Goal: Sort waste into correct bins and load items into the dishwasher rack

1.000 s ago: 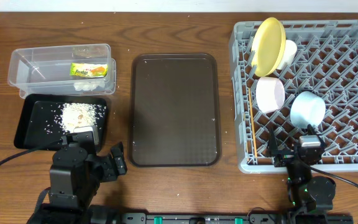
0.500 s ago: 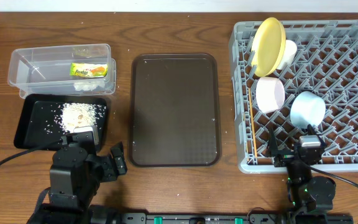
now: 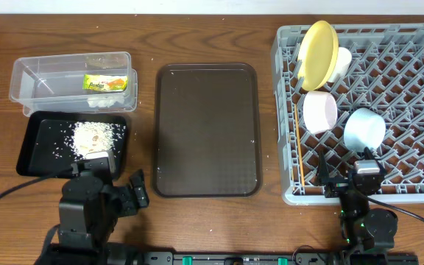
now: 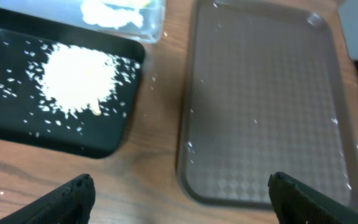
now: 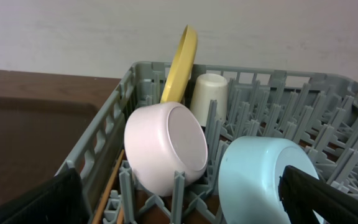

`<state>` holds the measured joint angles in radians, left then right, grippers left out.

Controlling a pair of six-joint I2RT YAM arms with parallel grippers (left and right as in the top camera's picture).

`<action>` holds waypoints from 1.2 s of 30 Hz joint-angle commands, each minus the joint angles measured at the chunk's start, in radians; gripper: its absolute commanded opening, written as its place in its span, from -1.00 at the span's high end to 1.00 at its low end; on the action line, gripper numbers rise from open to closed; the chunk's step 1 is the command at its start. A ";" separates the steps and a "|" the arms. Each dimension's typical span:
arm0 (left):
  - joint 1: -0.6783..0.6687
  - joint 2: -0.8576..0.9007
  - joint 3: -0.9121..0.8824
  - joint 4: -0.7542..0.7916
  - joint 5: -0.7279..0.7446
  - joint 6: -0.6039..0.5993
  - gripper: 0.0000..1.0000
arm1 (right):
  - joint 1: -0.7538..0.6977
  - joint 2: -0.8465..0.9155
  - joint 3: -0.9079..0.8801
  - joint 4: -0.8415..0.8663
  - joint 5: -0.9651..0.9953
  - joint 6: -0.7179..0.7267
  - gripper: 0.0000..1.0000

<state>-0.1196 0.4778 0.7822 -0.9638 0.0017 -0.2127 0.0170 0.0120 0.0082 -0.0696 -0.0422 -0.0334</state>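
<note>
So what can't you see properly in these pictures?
- Small white cup: overhead, mostly behind the yellow plate.
- Snack wrapper: overhead, writing too small to read.
- Light blue bowl: right wrist view, bottom edge cuts it off.
- Chopsticks: right wrist view, only a short piece shows beside the rack wall.

i read the table (image 3: 212,22) as wood grain with a low sheen, the clear box (image 3: 28,77) at upper left as glossy see-through plastic, the black tray (image 3: 43,158) below it as shiny plastic. the brown serving tray (image 4: 260,124) at centre looks matt with a fine diamond texture. at right the grey rack (image 3: 418,31) is dull moulded plastic, the white bowl (image 5: 166,146) and light blue bowl (image 5: 260,177) smooth, softly glossy.
</note>
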 commanded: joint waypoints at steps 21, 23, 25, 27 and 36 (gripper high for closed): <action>0.116 -0.449 -0.778 0.923 -0.034 0.030 -0.84 | -0.003 -0.006 -0.003 -0.002 -0.008 0.014 -0.98; 0.116 -0.449 -0.778 0.934 0.000 0.110 -0.84 | -0.003 -0.006 -0.003 -0.002 -0.007 0.014 -0.98; 0.116 -0.449 -0.778 0.917 0.018 0.150 -0.83 | -0.003 -0.006 -0.003 -0.002 -0.008 0.014 -0.99; 0.116 -0.448 -0.778 0.893 0.018 0.148 -0.83 | -0.003 -0.006 -0.003 -0.002 -0.008 0.014 -0.98; 0.116 -0.448 -0.778 0.894 0.016 0.149 -0.84 | -0.003 -0.006 -0.003 -0.002 -0.007 0.014 -0.98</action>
<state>-0.0082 0.0383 0.0269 -0.0395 0.0166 -0.0841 0.0170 0.0120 0.0078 -0.0689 -0.0460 -0.0334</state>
